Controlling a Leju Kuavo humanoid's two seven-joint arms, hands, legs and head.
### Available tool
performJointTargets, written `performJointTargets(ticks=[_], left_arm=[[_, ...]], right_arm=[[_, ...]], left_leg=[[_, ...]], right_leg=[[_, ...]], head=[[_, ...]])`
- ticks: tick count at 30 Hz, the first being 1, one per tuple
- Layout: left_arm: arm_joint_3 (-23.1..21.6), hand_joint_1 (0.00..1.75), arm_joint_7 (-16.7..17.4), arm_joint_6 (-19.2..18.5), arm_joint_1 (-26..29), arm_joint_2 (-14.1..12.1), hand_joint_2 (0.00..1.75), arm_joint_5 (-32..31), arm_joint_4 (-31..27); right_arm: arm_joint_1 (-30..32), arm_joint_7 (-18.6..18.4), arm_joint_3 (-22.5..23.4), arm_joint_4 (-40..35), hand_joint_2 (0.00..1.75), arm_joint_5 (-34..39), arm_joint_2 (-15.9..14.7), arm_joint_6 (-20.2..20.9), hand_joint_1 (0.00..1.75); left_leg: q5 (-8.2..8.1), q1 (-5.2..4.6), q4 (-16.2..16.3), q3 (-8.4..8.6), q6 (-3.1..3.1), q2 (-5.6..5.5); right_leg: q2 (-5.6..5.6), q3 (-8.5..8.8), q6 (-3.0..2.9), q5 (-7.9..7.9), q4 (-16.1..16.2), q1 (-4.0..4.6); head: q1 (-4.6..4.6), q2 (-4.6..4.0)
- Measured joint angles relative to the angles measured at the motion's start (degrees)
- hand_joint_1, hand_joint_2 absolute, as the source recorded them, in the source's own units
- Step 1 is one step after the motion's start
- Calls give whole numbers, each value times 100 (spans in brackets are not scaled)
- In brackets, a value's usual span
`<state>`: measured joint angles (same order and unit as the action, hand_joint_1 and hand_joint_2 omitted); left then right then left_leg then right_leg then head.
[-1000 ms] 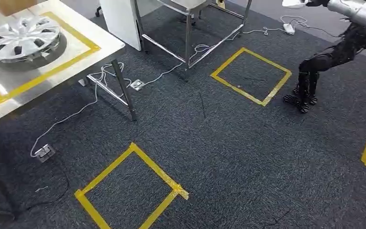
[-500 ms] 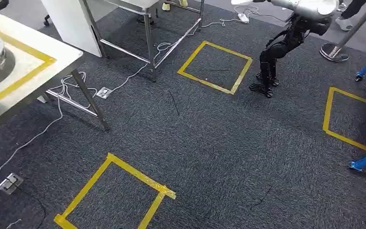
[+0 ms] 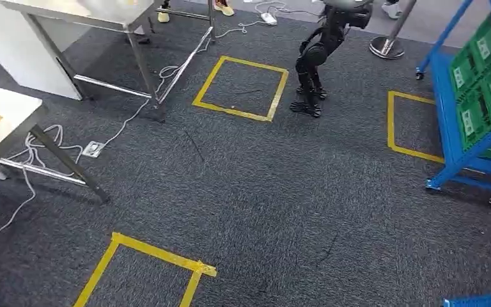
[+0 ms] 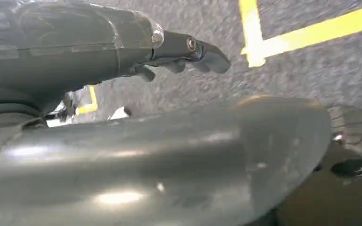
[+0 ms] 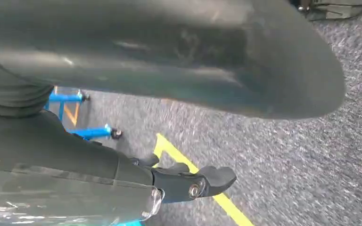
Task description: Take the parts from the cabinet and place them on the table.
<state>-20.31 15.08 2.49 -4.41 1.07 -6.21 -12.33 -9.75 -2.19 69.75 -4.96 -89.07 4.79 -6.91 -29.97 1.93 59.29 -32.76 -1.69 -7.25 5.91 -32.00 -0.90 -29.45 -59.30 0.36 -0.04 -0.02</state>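
With the left hand [image 4: 169, 52] and right hand [image 5: 188, 181] both hanging empty, fingers loosely apart, the robot should square up to the blue cabinet [image 3: 479, 96] holding green bins [image 3: 486, 70] of parts before reaching, well apart from the table [image 3: 0, 115]

- Blue cabinet [image 3: 467, 128]: cut by right edge of head view; upper shelves out of frame.
- Green bins [image 3: 486, 77] on it: white labels too small to read, contents cannot be told.
- White table [image 3: 0, 121]: only a corner inside left edge.
- Left hand [image 4: 188, 49]: fingers mostly hidden behind thumb.
- Right hand [image 5: 193, 181]: fingers likewise hidden; carpet blurred.
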Motion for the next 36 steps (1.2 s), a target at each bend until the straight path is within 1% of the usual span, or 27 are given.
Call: performJointTargets(ticks=[2, 4, 5, 6, 7, 9, 10, 12, 13, 14, 15, 16, 19, 20, 21, 23, 24, 25, 26, 28, 29, 30, 31, 32, 34, 35, 36], left_arm=[[0, 0, -2, 0, -8, 0, 0, 0, 2], [-2, 0, 0, 0, -10, -4, 0, 2, 0], [-2, 0, 0, 0, -19, -13, 0, 2, 2], [-2, 0, -2, 0, -15, -9, 0, 2, 2], [-2, 0, 0, -2, -5, -11, 0, 2, 2], [-2, 0, 4, -2, 1, -17, 0, 9, 2], [-2, 0, 7, -7, 1, -20, 0, 9, 4], [-9, 0, 9, -7, -19, -17, 0, 9, 4], [-20, 0, 9, -7, -30, -15, 0, 9, 2], [-46, 0, 7, -7, -38, -13, 0, 9, 2], [-57, 0, 9, -7, -52, -13, 0, 11, 2], [-61, 0, 13, -7, -54, -13, 0, 11, 2], [-94, 0, 31, -9, -65, -7, 0, 11, -2], [-96, 0, 31, -9, -73, -7, 0, 11, -4], [-98, 0, 31, -9, -74, -7, 0, 11, -4], [-103, 0, 33, -9, -53, -2, 0, 9, -4], [-105, 0, 35, -9, -42, -2, 0, 7, -4], [-107, 0, 37, -9, -32, -2, 0, 7, -4], [-116, 0, 44, -9, -19, -2, 0, 4, -2], [-142, 0, 44, -7, -20, -4, 0, -6, 0], [-146, 0, 44, 0, -20, -4, 0, -20, 0], [-160, 0, 50, 7, -16, -4, 0, -35, 2], [-192, 0, 48, 13, -16, 0, 0, -42, 2], [-216, 0, 48, 20, -22, 2, 0, -50, 2], [-240, 0, 50, 18, -17, 4, 0, -55, 2], [-240, 0, 50, 26, -15, 2, 0, -57, 2], [-240, 0, 48, 33, -19, 2, 0, -57, 0]], right_arm=[[-8, 0, 7, 0, 0, 0, -2, -2, 0], [-4, -20, 11, 0, 0, -20, -2, -4, 0], [13, -28, 11, 4, 0, -26, 13, -4, 0], [0, -44, 11, 4, 0, -31, 18, -7, 0], [-26, -44, 13, 4, 0, -33, 18, -7, 0], [-32, -44, 15, 7, 0, -35, 22, -7, 0], [-4, -44, 17, 7, 0, -35, 24, -7, 0], [53, -50, 26, 4, 0, -35, 22, -7, 0], [61, -50, 31, 4, 0, -35, 20, -7, 0], [59, -50, 35, 4, 0, -35, 20, -7, 0], [46, -61, 35, 4, 0, -37, 22, -4, 0], [27, -66, 37, 4, 0, -37, 22, 0, 0], [57, -96, 44, 4, 0, -39, 15, 11, 0], [76, -103, 52, 4, 0, -35, 18, 13, 0], [61, -109, 59, 4, 0, -35, 17, 18, 0], [8, -111, 66, 2, 0, -33, 9, 22, 0], [3, -111, 66, 2, 0, -33, 9, 24, 0], [6, -113, 68, 2, 0, -33, 7, 24, 0], [13, -116, 70, 2, 0, -33, 2, 26, 0], [29, -118, 90, 2, 0, -24, -7, 44, 0], [26, -120, 112, 2, 0, -13, -7, 53, 0], [22, -125, 122, 2, 0, 2, -7, 61, 0], [-4, -133, 125, 0, 0, 11, -15, 76, 0], [-14, -149, 127, 2, 0, 18, -15, 81, 0], [-2, -159, 127, 0, 0, 20, -17, 105, 0], [2, -164, 127, -2, 0, 22, -31, 109, 0], [9, -164, 127, 2, 0, 20, -20, 118, 0]], left_leg=[[-29, -59, 46, 9, 64, 155], [-11, -18, -32, 59, 128, 358], [-18, -28, -53, 104, 149, 443], [-40, -41, -66, 146, 185, 565], [-65, -57, -65, 168, 198, 683], [-120, -75, -63, 207, 199, 910], [-147, -78, -63, 234, 194, 997], [-207, -77, -63, 309, 169, 1121], [-237, -75, -65, 358, 149, 1166], [-272, -75, -73, 401, 124, 1225], [-302, -115, -67, 398, 80, 1261], [-299, -112, -87, 401, 55, 1299], [-343, -97, -173, 532, -40, 1434], [-415, -72, -99, 525, -64, 973], [-560, -74, 130, 397, -50, 684], [-954, -91, 1053, -126, -40, 639], [-1041, -92, 1430, -370, -36, 659], [-998, -92, 1593, -528, -30, 681], [-777, -92, 1481, -560, -18, 695], [-130, -91, 710, -298, 17, 585], [148, -86, 264, -140, 40, 355], [79, -48, 170, -102, 65, -16], [4, -44, -34, 3, 45, 56], [2, -80, -12, 3, 57, 114], [-1, -87, -53, 43, 111, 279], [19, -55, -121, 93, 149, 397], [7, -74, -159, 145, 173, 493]], right_leg=[[167, -59, 72, 28, 52, -60], [318, -72, 130, 18, 33, -75], [-4, -106, 150, -45, -76, -38], [-307, -263, 188, -228, -390, -35], [-463, -502, 219, -452, -840, -38], [-568, -935, 256, -707, -1610, -60], [-578, -988, 262, -633, -1675, -76], [-614, -717, 241, -156, -1082, -89], [-690, -475, 215, 123, -586, -85], [-857, -274, 182, 236, -147, -67], [-1033, -207, 136, 143, -71, 25], [-1016, -209, 79, 113, -55, 25], [-841, -173, -10, 115, 44, 31], [-810, -111, -40, 140, 114, 3], [-758, -82, -76, 143, 139, -9], [-611, -70, -120, 130, 147, 1], [-528, -59, -134, 120, 146, 18], [-441, -40, -145, 111, 144, 28], [-342, -14, -141, 94, 140, 33], [-174, 59, -112, 46, 121, 32], [-101, 87, -93, 10, 103, 22], [-41, 71, -46, -21, 72, 32], [53, 25, -10, -33, 44, 0], [119, 3, 32, -12, 66, -38], [304, -23, 97, 7, 103, -56], [207, -17, 109, -33, 65, -55], [-198, -103, 144, -153, -132, -23]], head=[[20, 0], [26, 0], [26, 0], [72, 0], [70, 0], [70, 0], [72, 0], [72, 0], [72, 0], [72, 0], [74, 0], [74, 0], [77, 0], [59, 0], [42, 0], [9, 0], [2, 0], [2, 0], [0, 0], [-2, 0], [-2, 0], [0, 0], [11, 0], [5, 0], [-13, 0], [-11, 0], [24, 0]])
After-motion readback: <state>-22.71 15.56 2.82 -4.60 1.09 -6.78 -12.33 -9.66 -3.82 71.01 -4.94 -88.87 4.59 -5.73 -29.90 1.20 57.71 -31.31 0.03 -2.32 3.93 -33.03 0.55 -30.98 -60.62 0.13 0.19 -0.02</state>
